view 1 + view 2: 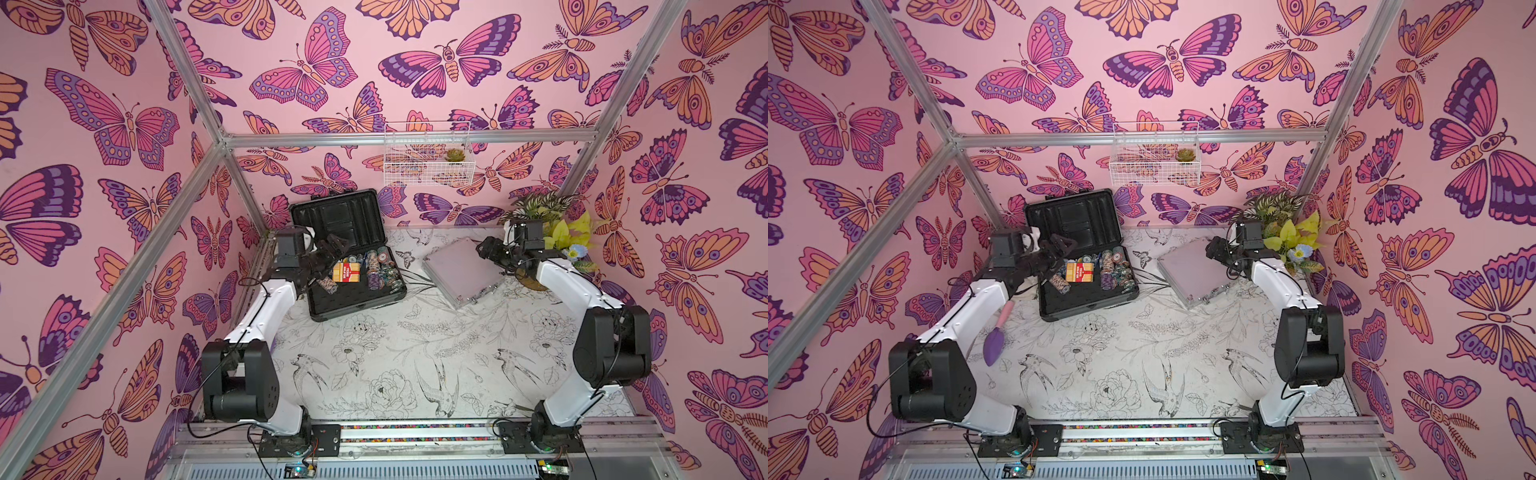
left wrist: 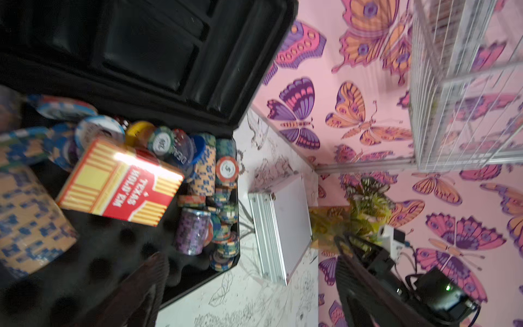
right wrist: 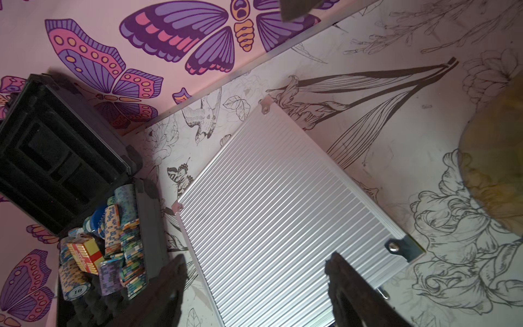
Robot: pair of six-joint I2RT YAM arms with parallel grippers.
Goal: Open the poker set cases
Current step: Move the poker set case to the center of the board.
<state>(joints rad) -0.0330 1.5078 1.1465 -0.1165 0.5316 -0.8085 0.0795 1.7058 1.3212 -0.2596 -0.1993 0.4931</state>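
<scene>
The right gripper (image 3: 258,254) is seen with jaws spread and nothing grasped, poised above the smaller silver ribbed aluminium case (image 3: 283,203), which is laid flat and shut on the floral-printed table (image 1: 395,365). The left gripper (image 2: 249,245), likewise spread and empty, is poised over the larger dark grey hard case (image 1: 357,301), already opened. The silver case is judged stiff, light and slippery; its chrome latches (image 1: 473,299) should be taken first, then the lid's front rim

We find the larger case (image 1: 357,308) at the tabletop's (image 1: 415,357) rear left, chips (image 1: 376,259) and a card box (image 1: 345,272) in it, the smaller case (image 1: 461,270) to its right, a plant (image 1: 552,224) in the corner behind that.
</scene>
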